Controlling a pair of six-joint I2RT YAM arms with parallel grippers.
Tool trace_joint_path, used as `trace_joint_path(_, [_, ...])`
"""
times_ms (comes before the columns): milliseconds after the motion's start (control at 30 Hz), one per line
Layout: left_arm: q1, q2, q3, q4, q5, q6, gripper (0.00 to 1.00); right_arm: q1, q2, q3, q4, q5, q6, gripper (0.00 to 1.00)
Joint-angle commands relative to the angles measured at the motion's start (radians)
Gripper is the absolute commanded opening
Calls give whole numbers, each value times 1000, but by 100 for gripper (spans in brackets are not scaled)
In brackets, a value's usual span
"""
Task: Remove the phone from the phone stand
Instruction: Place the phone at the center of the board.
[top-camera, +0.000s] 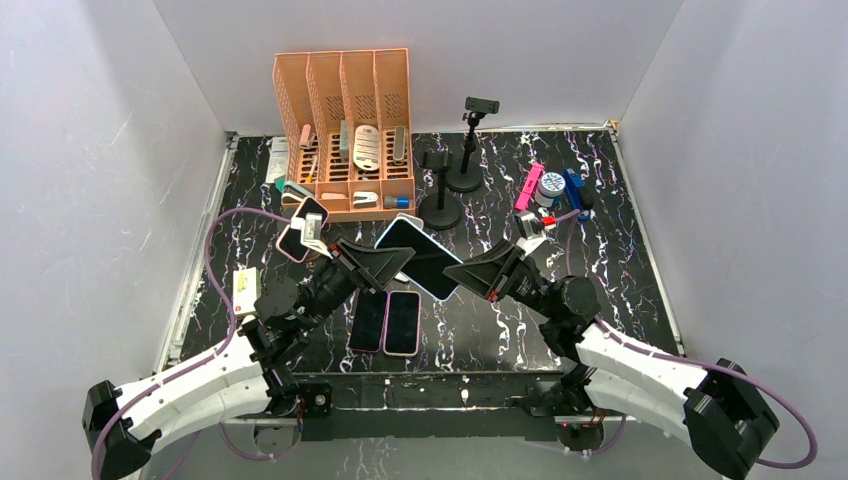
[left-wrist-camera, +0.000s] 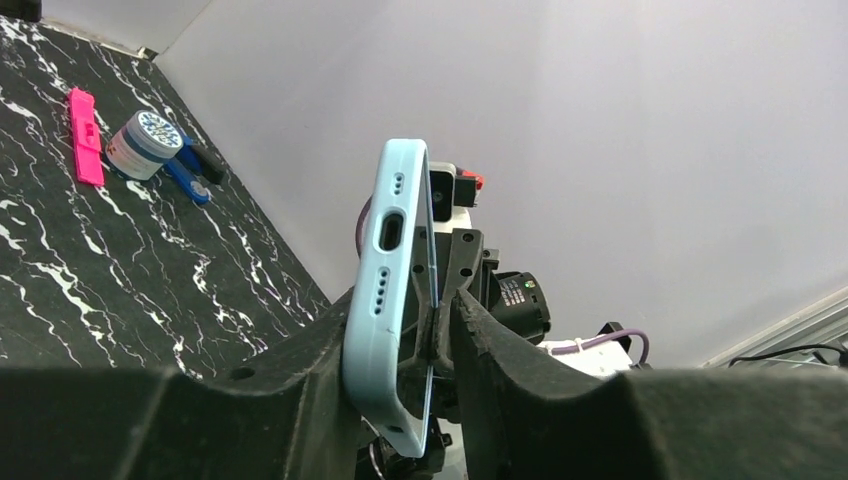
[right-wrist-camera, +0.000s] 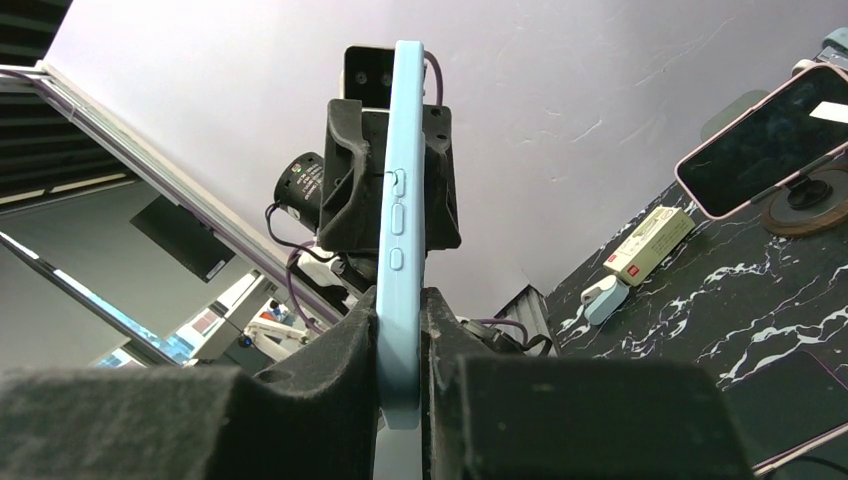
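Observation:
A phone in a light blue case (top-camera: 420, 257) hangs in the air above the table's middle, between both grippers. My right gripper (top-camera: 468, 276) is shut on its right edge; in the right wrist view the case (right-wrist-camera: 400, 200) is clamped between both fingers. My left gripper (top-camera: 388, 264) straddles the phone's left corner. In the left wrist view the case (left-wrist-camera: 385, 290) rests against the left finger, and a narrow gap shows between the screen and the right finger (left-wrist-camera: 500, 350). Two empty black phone stands (top-camera: 440, 196) stand behind.
An orange file organizer (top-camera: 343, 130) stands at the back. A pink-cased phone (top-camera: 295, 242) sits on a round stand at the left. Two phones (top-camera: 386, 322) lie flat near the front. A pink bar, small round tub and blue tool lie at the back right.

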Motion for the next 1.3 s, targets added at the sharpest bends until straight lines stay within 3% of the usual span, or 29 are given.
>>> trace_joint_path(0, [1,-4,7,41,-3,-4,29,20,-8,16,134,45,-26,1])
trace_joint_path(200, [1,-33,-13,34,-4,5,0,23,-36,45,-18,-7,-63,4])
trace_joint_path(400, [1,-89,-26,-44,-22,-8,0,25,-134,89,-276,-79,-121,55])
trace_joint_path(567, [1,-120,-40,-88,-10,-26,0,25,-196,180,-585,-121,-240,73])
trace_joint_path(700, [1,-128,6,-184,137,27,0,25,-217,279,-866,-151,-374,75])
trace_joint_path(833, [1,-103,93,-341,346,116,0,25,-228,347,-1013,-224,-461,73])
trace_joint_path(1033, [1,-119,134,-395,475,166,0,25,-229,350,-1016,-365,-468,70])
trace_joint_path(1267, [1,-68,164,-386,532,203,0,25,-221,253,-824,-445,-346,66])
